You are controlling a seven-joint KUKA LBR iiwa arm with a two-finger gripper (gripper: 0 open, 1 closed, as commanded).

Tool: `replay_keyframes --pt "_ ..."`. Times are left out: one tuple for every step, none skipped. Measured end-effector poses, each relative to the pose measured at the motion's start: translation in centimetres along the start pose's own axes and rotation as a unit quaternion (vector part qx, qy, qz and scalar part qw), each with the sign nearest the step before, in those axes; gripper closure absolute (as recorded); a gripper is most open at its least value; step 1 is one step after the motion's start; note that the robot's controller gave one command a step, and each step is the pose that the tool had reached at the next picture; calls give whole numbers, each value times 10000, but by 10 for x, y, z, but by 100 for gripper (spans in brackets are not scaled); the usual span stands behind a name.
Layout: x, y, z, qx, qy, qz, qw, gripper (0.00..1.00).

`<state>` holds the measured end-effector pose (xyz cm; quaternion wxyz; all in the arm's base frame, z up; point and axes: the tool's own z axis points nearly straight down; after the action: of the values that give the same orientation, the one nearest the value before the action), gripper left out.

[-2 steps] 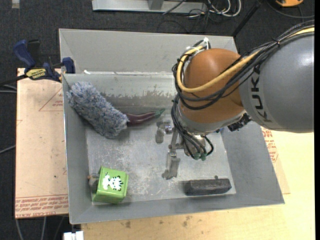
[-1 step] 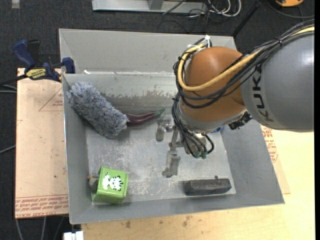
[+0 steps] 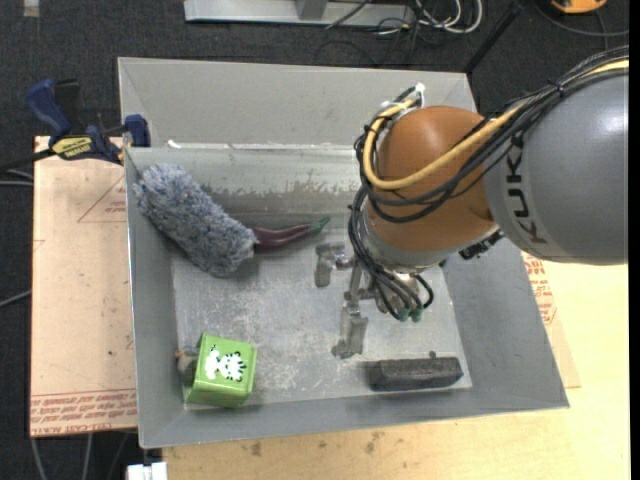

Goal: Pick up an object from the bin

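Note:
My gripper point(image 3: 337, 303) hangs over the bin floor right of the middle, below the orange wrist cover. Its two fingers stand apart, open, with only bare floor between them. One fingertip point(image 3: 325, 266) is toward the back, the other point(image 3: 348, 340) toward the front. A dark grey oblong block point(image 3: 415, 372) lies flat just right of the front fingertip, near the front wall. A slim purple eggplant-shaped thing with a green stem point(image 3: 288, 234) lies left of the back fingertip, apart from it.
A fluffy grey-blue duster point(image 3: 195, 218) lies slantwise in the back left, its end touching the purple thing. A green cube with a white animal picture point(image 3: 222, 368) sits in the front left corner. The arm covers the bin's right back part.

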<state>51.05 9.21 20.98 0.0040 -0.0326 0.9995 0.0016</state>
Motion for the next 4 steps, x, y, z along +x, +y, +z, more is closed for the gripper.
replay_keyframes --pt "-1 -10 14 1 10 -203 9998 0" --pt "-5 -12 14 21 81 -1245 9922 0" --pt "-25 -7 17 0 0 -1780 9840 0" --pt "-19 -38 11 3 52 -593 9982 0"
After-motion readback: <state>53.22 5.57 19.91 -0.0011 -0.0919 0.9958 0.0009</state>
